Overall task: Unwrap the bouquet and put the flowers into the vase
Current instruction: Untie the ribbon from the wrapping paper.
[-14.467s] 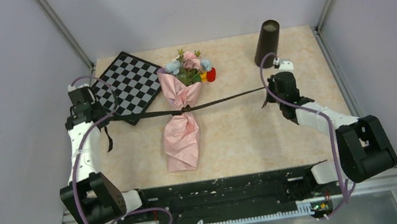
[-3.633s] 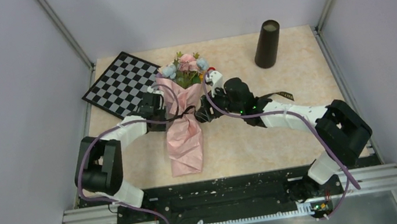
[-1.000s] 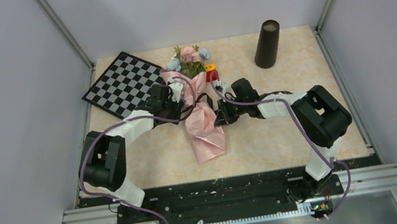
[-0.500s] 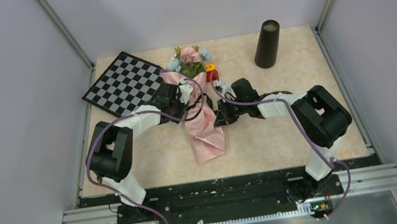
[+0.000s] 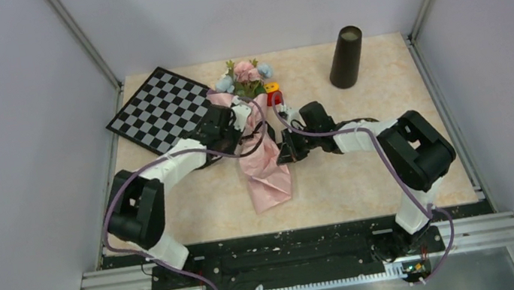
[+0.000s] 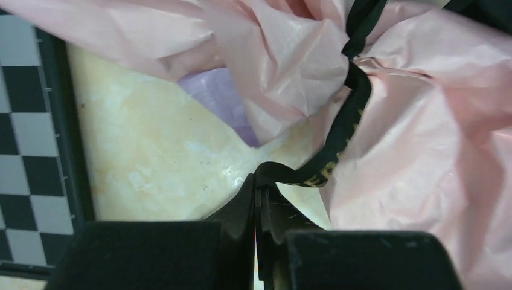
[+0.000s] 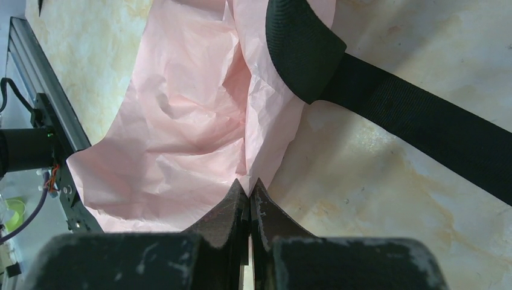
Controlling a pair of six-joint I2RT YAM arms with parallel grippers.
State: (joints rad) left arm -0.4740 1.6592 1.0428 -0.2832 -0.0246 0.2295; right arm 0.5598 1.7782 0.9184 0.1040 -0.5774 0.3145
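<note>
Bouquet (image 5: 265, 167) found lying flat on the surface (image 5: 384, 97), just beside the right corner of the checkered board (image 5: 158, 109), which serves as the reference throughout. Its pink paper cone trails away from the board toward the arm bases, slanting slightly further from it as it goes. The flowers (image 5: 246, 74), pink, cream and pale blue with green leaves, show at the far end, just beside the board's right corner. Wrap not removed: the ribbon (image 6: 344, 127), black with gold lettering, is knotted around the crumpled paper, and a patch of lilac lining shows at a fold on the side facing the board. Left pincer (image 6: 259, 187) lies between the board and the bouquet, clamped tight on a loose end of that ribbon, tips low over the surface. Right pincer (image 7: 249, 190) is on the bouquet's side away from the board, fingers pressed together with the edge of the pink paper running into their tips; it appears to have the paper nipped. A broad black band (image 7: 386, 109) lies on the surface near that pincer and laps over the paper's edge. Toy block (image 5: 274, 95), red and yellow, sits just beside the flowers, on their side away from the board. Vase (image 5: 345, 57), dark and tapered, stands upright well apart from the board, beyond the flowers and the block.
</note>
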